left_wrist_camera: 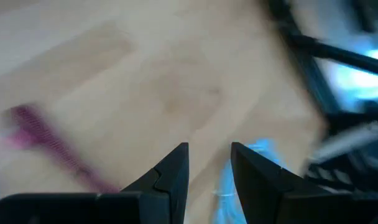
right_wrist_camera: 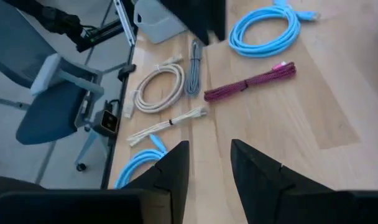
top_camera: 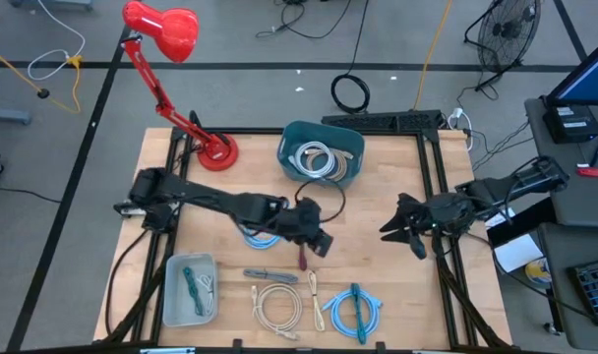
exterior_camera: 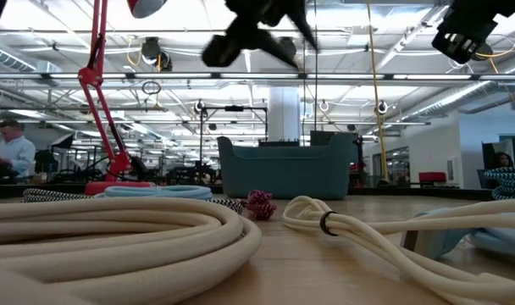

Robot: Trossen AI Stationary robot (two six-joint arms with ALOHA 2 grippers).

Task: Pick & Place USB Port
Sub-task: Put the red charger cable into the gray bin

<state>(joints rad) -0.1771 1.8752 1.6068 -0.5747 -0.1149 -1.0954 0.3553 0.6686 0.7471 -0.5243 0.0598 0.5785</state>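
Left claw (top_camera: pixel 320 243): held narrowly parted, empty, at frame centre above the magenta cable (top_camera: pixel 302 258) on the table (top_camera: pixel 378 285). Right claw (top_camera: pixel 397 229): narrowly parted, empty, centre-right.

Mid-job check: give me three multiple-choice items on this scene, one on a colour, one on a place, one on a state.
1. The lamp is: A blue; B red; C white.
2. The green cable lies: A in the grey tray; B by the lamp; C off the table.
3. The left gripper is: A shut on a cable; B open, empty; C out of view.
Answers: B, its shade and base are red; A, the tray's walls surround it; B, its fingers stand apart with nothing between.
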